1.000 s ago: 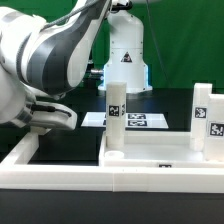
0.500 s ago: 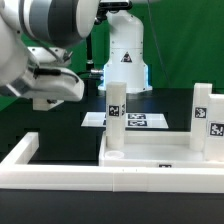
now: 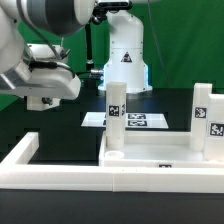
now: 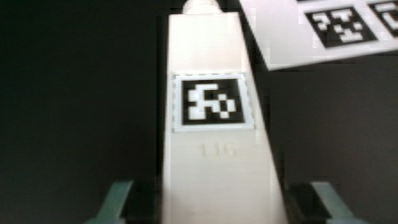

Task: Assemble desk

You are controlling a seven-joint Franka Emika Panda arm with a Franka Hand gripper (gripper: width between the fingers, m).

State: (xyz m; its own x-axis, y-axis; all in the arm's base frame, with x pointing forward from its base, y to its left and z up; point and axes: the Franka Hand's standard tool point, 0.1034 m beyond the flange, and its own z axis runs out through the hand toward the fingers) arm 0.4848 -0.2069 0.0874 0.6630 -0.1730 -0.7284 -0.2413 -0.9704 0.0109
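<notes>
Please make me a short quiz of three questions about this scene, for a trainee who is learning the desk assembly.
1. True or false: the corner leg on the tabletop lies flat on its side.
2. In the wrist view, what sits between the two fingers?
A. a tagged leg
B. a screwdriver
C. a cup
3. In the exterior view, which flat white thing with printed squares lies on the table behind the tabletop?

Key:
1. False, it stands upright.
2. A.
3. The marker board.
</notes>
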